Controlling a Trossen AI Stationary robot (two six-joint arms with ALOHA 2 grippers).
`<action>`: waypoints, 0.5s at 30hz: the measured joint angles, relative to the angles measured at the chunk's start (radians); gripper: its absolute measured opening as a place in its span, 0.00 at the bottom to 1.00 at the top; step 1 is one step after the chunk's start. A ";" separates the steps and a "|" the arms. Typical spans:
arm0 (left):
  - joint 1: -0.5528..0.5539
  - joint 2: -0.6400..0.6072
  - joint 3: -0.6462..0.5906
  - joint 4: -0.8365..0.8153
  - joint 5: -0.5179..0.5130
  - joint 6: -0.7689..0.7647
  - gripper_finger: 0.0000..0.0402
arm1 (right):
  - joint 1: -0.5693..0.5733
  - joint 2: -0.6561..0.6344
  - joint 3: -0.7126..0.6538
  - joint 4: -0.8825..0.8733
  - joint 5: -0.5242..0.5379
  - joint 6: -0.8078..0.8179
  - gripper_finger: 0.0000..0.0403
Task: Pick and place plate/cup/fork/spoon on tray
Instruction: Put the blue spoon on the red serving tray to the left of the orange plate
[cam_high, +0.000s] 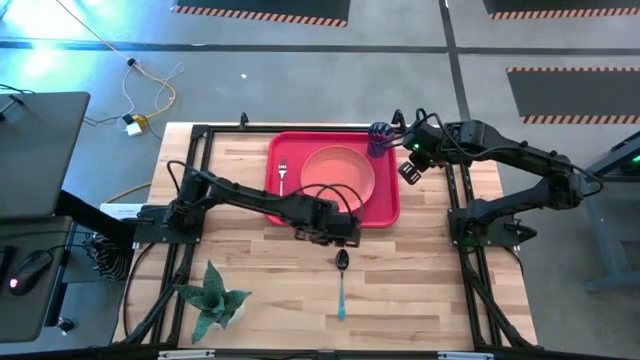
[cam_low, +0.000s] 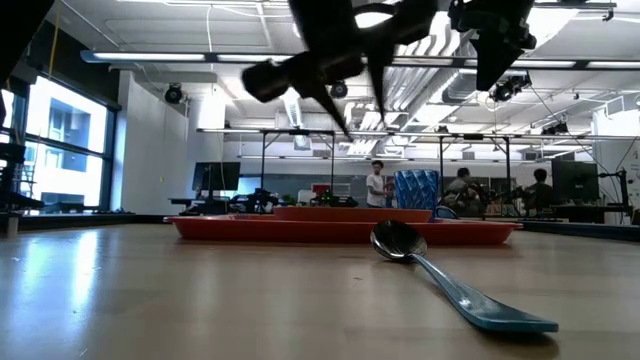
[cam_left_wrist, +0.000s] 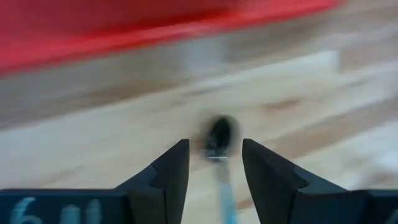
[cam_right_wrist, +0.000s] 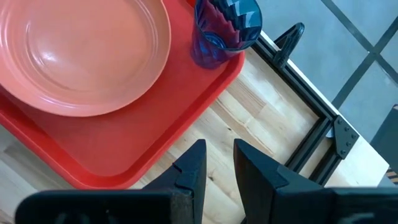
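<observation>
The red tray lies at the far middle of the table. On it rest the salmon-pink plate, the silver fork left of the plate, and the dark blue cup, upright in the far right corner. The spoon lies flat on the wood in front of the tray, bowl toward the tray. My left gripper is open above the spoon's bowl, its fingers on either side and clear of it. My right gripper hovers off the tray's right edge, empty, with a narrow gap between its fingers.
A green plant figure stands at the near left of the table. Black frame rails run along the table's sides. Bare wood lies around the spoon. People stand in the room beyond the table.
</observation>
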 joint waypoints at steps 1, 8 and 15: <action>-0.006 0.009 0.001 0.045 0.005 -0.016 0.35 | 0.000 0.000 0.000 0.000 0.000 -0.003 0.18; -0.035 0.040 -0.001 0.042 0.011 -0.087 0.36 | 0.000 0.000 0.000 0.008 0.001 -0.022 0.18; -0.070 0.083 0.002 0.121 0.010 -0.129 0.36 | 0.000 0.001 0.000 0.013 0.000 -0.024 0.18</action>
